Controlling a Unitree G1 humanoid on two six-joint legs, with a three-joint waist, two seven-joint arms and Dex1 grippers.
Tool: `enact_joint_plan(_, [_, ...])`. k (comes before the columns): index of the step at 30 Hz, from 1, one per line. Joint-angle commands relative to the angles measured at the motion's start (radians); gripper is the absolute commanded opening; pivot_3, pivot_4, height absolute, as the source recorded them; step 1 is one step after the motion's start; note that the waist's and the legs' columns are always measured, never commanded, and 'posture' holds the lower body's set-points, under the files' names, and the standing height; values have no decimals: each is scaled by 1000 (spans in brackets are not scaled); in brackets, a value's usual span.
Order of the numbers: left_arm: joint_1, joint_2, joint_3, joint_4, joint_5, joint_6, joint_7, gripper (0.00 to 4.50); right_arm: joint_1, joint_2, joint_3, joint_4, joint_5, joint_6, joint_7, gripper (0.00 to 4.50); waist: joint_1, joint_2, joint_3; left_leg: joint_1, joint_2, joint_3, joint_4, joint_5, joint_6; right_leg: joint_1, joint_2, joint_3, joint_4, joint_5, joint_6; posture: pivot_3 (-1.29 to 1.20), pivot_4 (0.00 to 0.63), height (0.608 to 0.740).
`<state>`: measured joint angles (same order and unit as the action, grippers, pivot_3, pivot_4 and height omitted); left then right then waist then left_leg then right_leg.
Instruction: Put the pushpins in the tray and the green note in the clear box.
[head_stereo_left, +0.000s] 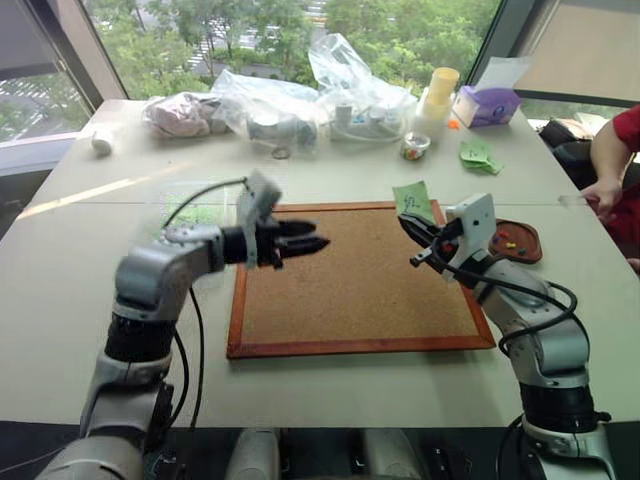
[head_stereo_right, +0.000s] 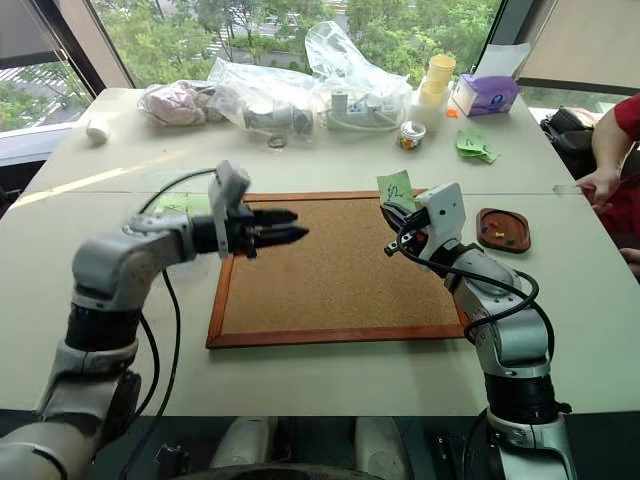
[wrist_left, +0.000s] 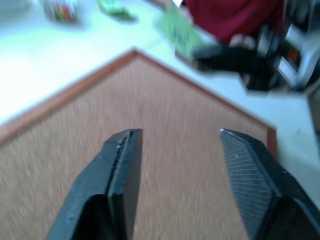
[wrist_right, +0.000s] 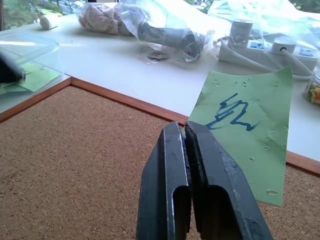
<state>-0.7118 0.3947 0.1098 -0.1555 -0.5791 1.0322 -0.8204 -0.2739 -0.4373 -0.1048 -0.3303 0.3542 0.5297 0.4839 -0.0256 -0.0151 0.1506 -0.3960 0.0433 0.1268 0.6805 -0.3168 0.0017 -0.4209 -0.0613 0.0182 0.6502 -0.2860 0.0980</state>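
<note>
- Note, small, light-green, square paper with a dark scribble (wrist_right: 245, 127), pinched at one edge by the right gripper (head_stereo_right: 392, 232), two black fingers pressed together on it, held up above the far right corner of the big wood-framed corkboard (head_stereo_left: 360, 280).
- Clear box, translucent plastic with low walls (wrist_right: 30, 55), sitting on the white table (head_stereo_left: 90, 300) off the corkboard's left edge (green paper showing inside it), so well apart from the held note, straight across the board toward the robot's left.
- Left gripper (head_stereo_left: 305, 240), black fingers spread wide and empty, pointing level across the board toward the right gripper, clearly the nearer of the two to the box.
- Judging from that: either a long reach across for the right arm, or a hand-over in mid-air above the cork; spread left fingers facing the note look more like the second.
- Paper's free edge standing up and away from the right fingers, turned roughly toward the left gripper, so a pinch on that free part looks workable.
- Tray, small dark reddish-brown wooden dish with rounded corners (head_stereo_right: 503, 229), on the table just beside the board's right edge, with tiny coloured pushpins (head_stereo_right: 495, 234) already lying in it (red and yellow heads, count too small to tell).
- Person's hand (head_stereo_left: 603, 193) resting at the table's right edge, beyond the tray.
</note>
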Motion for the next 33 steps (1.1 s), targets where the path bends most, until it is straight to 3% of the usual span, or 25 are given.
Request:
enact_joint_plan(1, [-96, -139, 144, 129, -125, 88, 150, 4405, -16, -18, -5, -61, 14, 1, 9, 0, 7, 0, 0, 0, -1, 0, 0, 0, 0, 0, 0, 0, 0, 0, 0, 0, 150, 738])
enact_joint_plan(8, [-218, -344, 204, 475, -162, 104, 277, 4405, -47, -21, 13, -77, 16, 8, 7, 0, 13, -4, 2, -4, -3, -1, 4, -1, 2, 0, 1, 0, -2, 2, 5, 0, 150, 738])
enact_joint_plan(20, [-380, -393, 187, 957, -126, -69, 97, 4405, -34, -74, 39, -154, 28, 40, 58, 0, 16, -4, 3, -9, -4, -2, 4, 0, 1, -6, 4, -1, -2, 2, 5, 0, 150, 738])
enact_joint_plan(27, [-462, -416, 151, 1116, -67, -156, -8, 4405, -24, -95, 53, -186, 32, 60, 71, 0, 13, -4, 3, -10, -8, -4, 4, 0, 1, -6, 4, -2, -2, 2, 5, 0, 150, 738])
enact_joint_plan(30, [-483, -425, 151, 1153, -47, -183, -31, 3502, -21, -99, 55, -193, 29, 62, 71, 0, 13, -4, 3, -10, -8, -4, 4, 0, 1, -6, 4, -2, -2, 2, 5, 0, 150, 738])
enact_joint_plan(33, [-499, -429, 160, 1172, -45, -188, -46, 1962, -14, -103, 57, -196, 24, 59, 72, 0, 13, -4, 3, -10, -8, -4, 4, 0, 1, -6, 4, -2, -2, 2, 5, 0, 150, 738])
